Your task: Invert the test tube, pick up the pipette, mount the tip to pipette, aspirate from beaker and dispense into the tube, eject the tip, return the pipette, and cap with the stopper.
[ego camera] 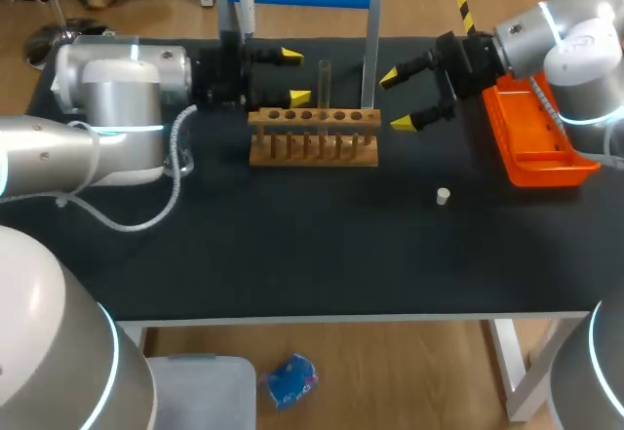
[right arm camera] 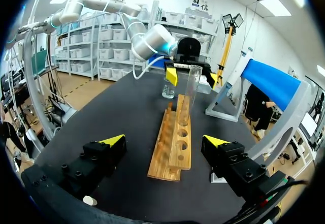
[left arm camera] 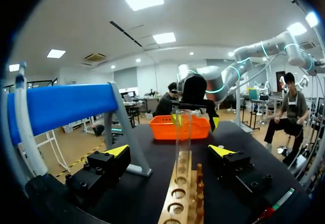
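Test tube (ego camera: 324, 84): upright in wooden rack (ego camera: 312, 149). Left jaws: wide open, empty, near the tube. Right jaws: wide open, empty, at rack's opposite end. Stopper (ego camera: 443, 196): on table (ego camera: 292, 245), well apart from rack.

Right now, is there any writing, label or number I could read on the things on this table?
None. The wooden rack, glass tube, orange tray and white stopper carry no writing that shows.
Any marks on the beaker are too small to read.
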You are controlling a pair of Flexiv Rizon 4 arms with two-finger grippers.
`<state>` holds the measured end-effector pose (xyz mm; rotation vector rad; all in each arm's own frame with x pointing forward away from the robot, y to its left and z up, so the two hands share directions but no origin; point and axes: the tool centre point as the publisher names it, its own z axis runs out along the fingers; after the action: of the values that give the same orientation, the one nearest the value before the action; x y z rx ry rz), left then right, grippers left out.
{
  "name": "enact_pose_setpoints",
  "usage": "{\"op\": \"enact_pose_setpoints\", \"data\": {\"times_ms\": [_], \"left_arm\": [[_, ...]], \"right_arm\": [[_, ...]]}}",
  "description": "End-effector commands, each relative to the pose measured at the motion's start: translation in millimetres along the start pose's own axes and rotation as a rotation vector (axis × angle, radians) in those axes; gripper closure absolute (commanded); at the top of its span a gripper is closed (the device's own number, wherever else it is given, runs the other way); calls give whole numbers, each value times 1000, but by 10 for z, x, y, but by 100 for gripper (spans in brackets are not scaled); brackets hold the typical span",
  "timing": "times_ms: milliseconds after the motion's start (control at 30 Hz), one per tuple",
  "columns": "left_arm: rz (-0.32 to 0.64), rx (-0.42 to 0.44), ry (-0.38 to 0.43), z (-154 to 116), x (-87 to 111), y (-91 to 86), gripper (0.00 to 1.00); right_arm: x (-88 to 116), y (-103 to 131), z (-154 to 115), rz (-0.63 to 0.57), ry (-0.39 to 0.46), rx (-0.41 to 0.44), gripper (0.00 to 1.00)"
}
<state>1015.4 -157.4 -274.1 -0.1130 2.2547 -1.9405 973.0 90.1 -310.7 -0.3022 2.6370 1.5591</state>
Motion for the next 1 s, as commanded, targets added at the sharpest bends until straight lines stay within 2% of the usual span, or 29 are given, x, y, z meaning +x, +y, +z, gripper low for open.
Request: {"op": "enact_pose_setpoints", "data": {"times_ms": [33, 167, 267, 400, 467, 1000], "left_arm": [[-7, -75, -83, -500, 219, -248, 0], [-15, -108, -186, -814, 267, -340, 0], [-30, -141, -285, -941, 339, -400, 0], [-19, -146, -397, -1083, 411, -484, 0], [-18, -113, -426, -1139, 458, -538, 0], [-18, -113, -426, -1139, 458, -538, 0]], "right_arm": [[-10, -6, -2, -1, 3, 1, 0], [-10, -6, -2, -1, 3, 1, 0], [-10, -6, -2, -1, 3, 1, 0], [-10, -6, -2, -1, 3, 1, 0], [-10, -6, -2, -1, 3, 1, 0], [-10, -6, -2, -1, 3, 1, 0]]}}
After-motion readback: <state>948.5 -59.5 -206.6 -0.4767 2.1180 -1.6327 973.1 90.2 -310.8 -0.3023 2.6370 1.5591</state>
